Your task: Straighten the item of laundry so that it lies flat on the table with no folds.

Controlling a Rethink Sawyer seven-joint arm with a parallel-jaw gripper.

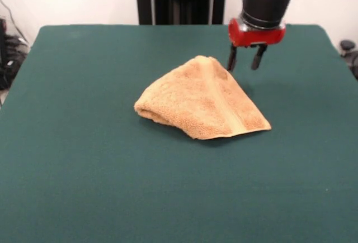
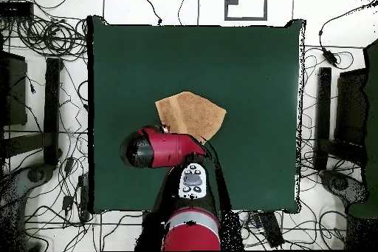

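Observation:
The orange-tan towel (image 1: 204, 99) lies folded over on itself in a rough triangle near the middle of the dark green table (image 1: 84, 170), with a woven band running down toward its right corner. My gripper (image 1: 245, 63) hovers just beyond the towel's far right peak, open, with nothing between its two black fingers (image 1: 232, 60). From above, the towel (image 2: 193, 113) shows as a tan patch on the table (image 2: 251, 64). The red arm (image 2: 159, 148) covers the towel's lower left edge there and hides the gripper itself.
Cables and equipment (image 2: 44, 42) lie on the floor around the table on all sides. The arm's base (image 2: 190, 227) stands at the table's edge in the overhead view.

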